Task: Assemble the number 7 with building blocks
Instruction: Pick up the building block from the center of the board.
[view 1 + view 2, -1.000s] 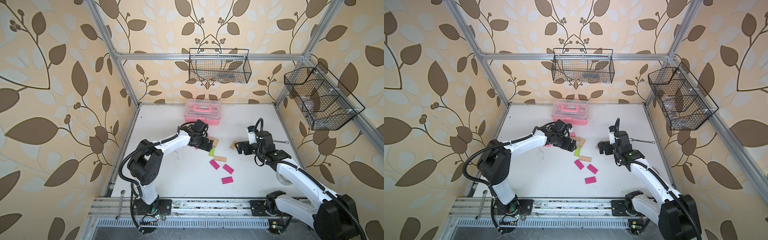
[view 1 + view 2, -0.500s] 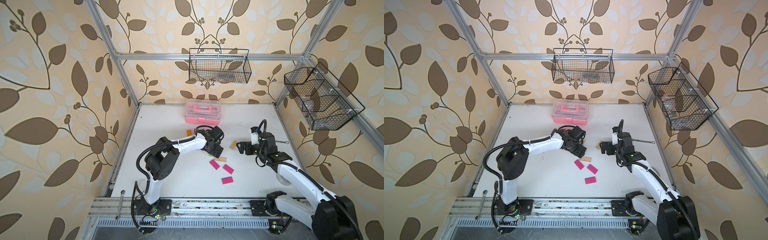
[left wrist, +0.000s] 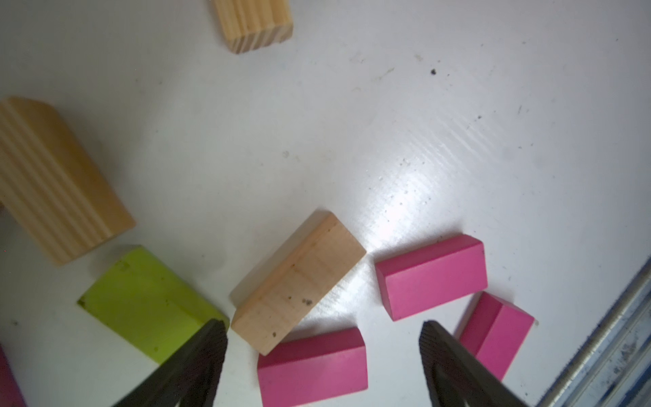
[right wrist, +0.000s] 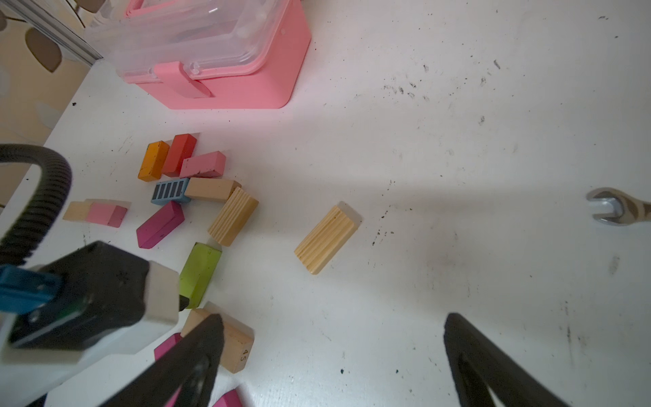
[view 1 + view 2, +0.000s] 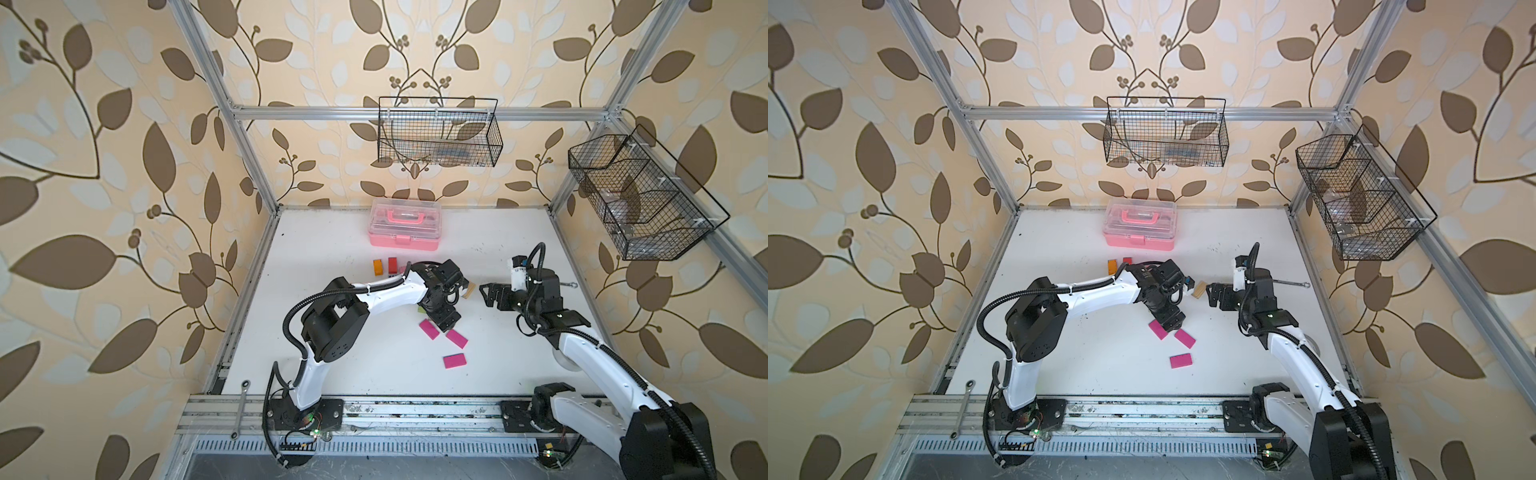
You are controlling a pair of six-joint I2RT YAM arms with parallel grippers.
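On the white surface (image 5: 332,257) I count my building blocks (image 4: 232,216): four magenta blocks (image 3: 433,278), at least four plain wood blocks (image 3: 299,282), two light pink blocks (image 4: 202,164), one lime green block (image 3: 148,303), one red block (image 4: 179,153), one orange block (image 4: 153,160) and one blue-striped block (image 4: 171,191). They lie loose at odd angles mid-surface, in front of the pink case (image 5: 403,232).

My left arm reaches in with its elbow bent and wrist tipped down. The left tool (image 3: 322,324) hovers with its fingers spread, one magenta block lying between them untouched. My right arm stretches forward, wrist level. The right tool (image 4: 333,317) is also spread wide and holds nothing, aimed at a lone wood block (image 4: 327,239).

My left wrist covers part of the pile in both top views. A wrench (image 4: 613,209) lies near the surface's right edge, and two wire baskets (image 5: 438,133) hang on the walls.
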